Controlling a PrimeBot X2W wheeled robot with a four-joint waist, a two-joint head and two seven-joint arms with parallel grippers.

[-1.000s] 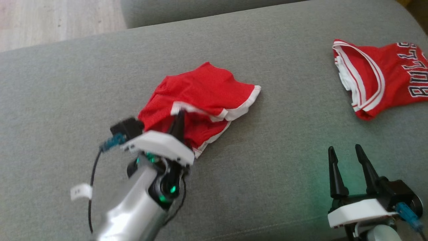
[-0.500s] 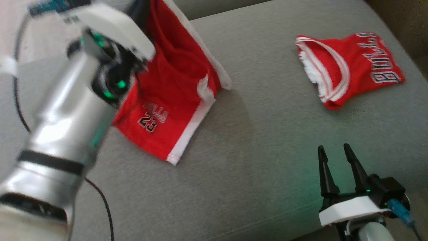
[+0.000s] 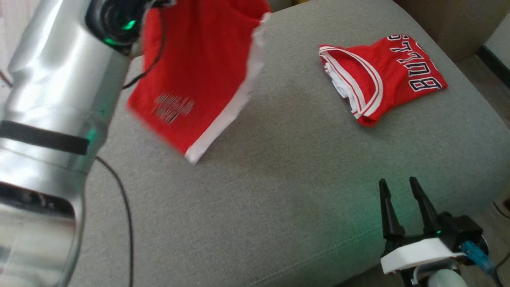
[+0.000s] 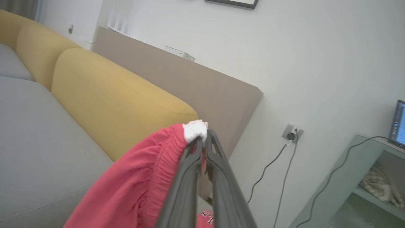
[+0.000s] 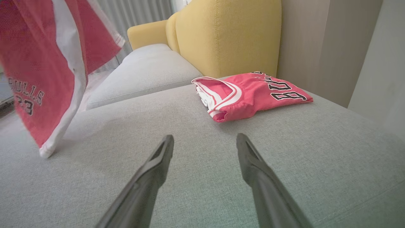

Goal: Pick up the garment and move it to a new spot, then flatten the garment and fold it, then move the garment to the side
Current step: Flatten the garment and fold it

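- My left gripper (image 4: 204, 142) is raised above the sofa with its two dark fingers pressed together, clamped on the white-edged waistband of the red basketball shorts (image 4: 139, 183).
- In the left wrist view, a small bunch of white trim pokes out just past my fingertips. The gathered elastic band drapes off to the left of my fingers.
- From the head view, the shorts (image 3: 199, 71) hang beside my silver left forearm (image 3: 51, 99), over the far left part of the grey seat cushion (image 3: 279, 207). The print on them is blurred there.
- In the right wrist view the shorts (image 5: 38, 79) dangle at the left and the print reads "BULLS" over "23". A white stripe runs down one side to a white hem.
- The lowest white corner sits right at the cushion surface; I cannot tell whether it touches.
- My right gripper (image 3: 398, 181) is low at the near right edge of the cushion, its fingers spread wide apart with nothing between them (image 5: 205, 136).
- A folded red jersey (image 3: 382, 75) with white banding and black lettering lies flat on the far right of the same cushion, well apart from the shorts. It is straight ahead of my right fingers (image 5: 250, 95).
- A yellow backrest (image 5: 227, 31) rises behind the jersey.
- A thin black cable (image 3: 123, 207) curves down beside my left arm.
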